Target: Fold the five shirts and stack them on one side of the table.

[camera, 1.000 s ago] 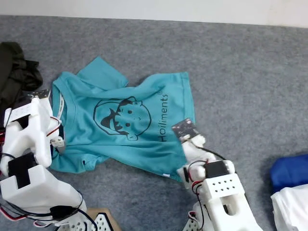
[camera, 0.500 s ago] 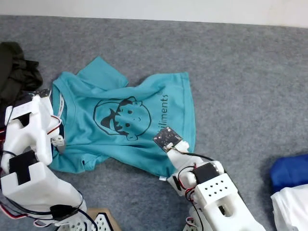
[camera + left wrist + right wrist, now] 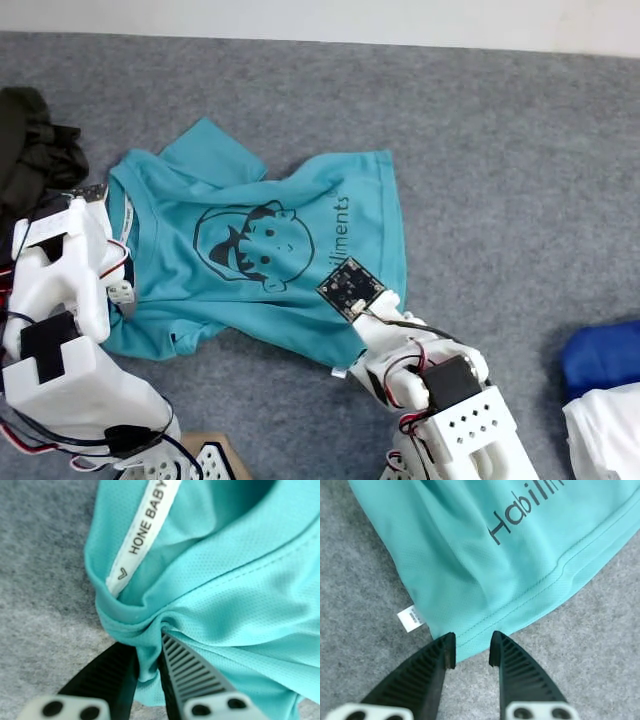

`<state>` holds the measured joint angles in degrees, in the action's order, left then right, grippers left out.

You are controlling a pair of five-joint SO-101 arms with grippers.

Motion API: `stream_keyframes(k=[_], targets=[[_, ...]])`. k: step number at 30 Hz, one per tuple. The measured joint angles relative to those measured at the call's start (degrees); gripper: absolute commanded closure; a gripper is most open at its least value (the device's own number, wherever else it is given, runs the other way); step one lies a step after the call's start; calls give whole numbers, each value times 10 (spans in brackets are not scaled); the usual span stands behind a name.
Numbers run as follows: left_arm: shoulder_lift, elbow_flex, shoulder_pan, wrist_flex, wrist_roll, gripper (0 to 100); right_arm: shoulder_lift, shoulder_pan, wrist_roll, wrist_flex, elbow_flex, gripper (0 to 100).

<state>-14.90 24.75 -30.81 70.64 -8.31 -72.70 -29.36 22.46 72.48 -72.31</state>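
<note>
High view
Teal shirt [image 3: 260,250]: laid front-up on the grey table cover [image 3: 500,140], partly spread and wrinkled, with the printed cartoon face at its middle; one sleeve is pointed toward the far edge, the other is crumpled at the near side.
Left arm [image 3: 60,280]: placed over the collar end of the shirt.
Right arm [image 3: 440,400]: placed at the near corner of the hem, its wrist board seen above the cloth.
Dark garment [image 3: 35,150]: bunched at the far left, apart from the shirt.
Blue garment [image 3: 600,355]: set at the right edge, with a white garment [image 3: 605,430] just beside it on the near side.

Left wrist view
Left gripper [image 3: 150,645]: clenched on a fold of the collar rim; the cloth is pinched between the two ribbed fingers and gathered into creases there.
Neck label [image 3: 142,530]: a white strip sewn inside the collar, seen just past the pinch.
Table cover: shown beside the collar, with the shirt resting on it.

Right wrist view
Right gripper [image 3: 471,647]: released, jaws held slightly apart, with the stitched hem edge met at the fingertips and nothing gripped.
Side tag [image 3: 411,619]: a small white tag sticking out at the hem corner, beside one finger.
Shirt: spread flat beyond the fingertips, dark lettering printed near the hem.
</note>
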Motion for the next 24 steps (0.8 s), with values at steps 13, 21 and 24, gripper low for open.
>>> stream_keyframes(k=[13, 21, 24], targets=[[0, 0, 9, 0, 0, 993, 198, -54, 72, 25, 0, 872], [0, 0, 13, 0, 0, 993, 226, -56, 72, 2, 0, 871], [0, 0, 13, 0, 0, 993, 226, -63, 72, -14, 0, 871]])
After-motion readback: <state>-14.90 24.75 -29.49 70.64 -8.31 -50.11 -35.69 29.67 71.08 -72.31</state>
